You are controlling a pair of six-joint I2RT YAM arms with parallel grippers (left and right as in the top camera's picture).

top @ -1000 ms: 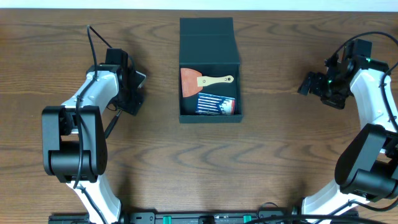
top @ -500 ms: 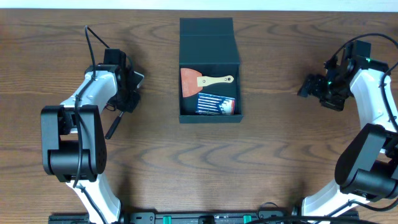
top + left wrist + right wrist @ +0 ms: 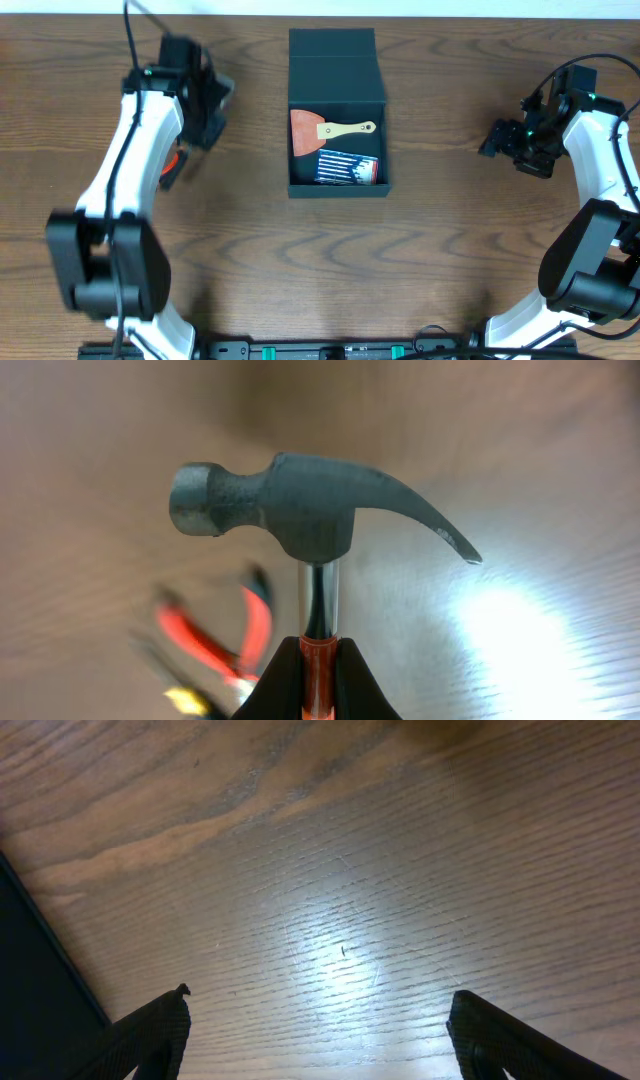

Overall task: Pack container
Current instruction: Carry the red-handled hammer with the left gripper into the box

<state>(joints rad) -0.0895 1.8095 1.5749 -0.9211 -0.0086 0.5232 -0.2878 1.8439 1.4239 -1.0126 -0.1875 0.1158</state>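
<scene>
The container is a dark teal box in the middle of the table, with its flap lid folded back. Inside lie a putty knife and a small blue packet of bits. My left gripper is raised left of the box and shut on the orange-red handle of a claw hammer. The steel head points away from the fingers, and the handle trails back under the arm. My right gripper stands open above bare wood, right of the box, with nothing between its fingers.
Red-handled pliers lie blurred on the table below the hammer, and something yellow lies beside them. A dark edge shows at the left of the right wrist view. Cables run along the front edge.
My left gripper has shut on the hammer's handle and risen with it, moving toward the far edge of the table. The right arm has stayed in place.
</scene>
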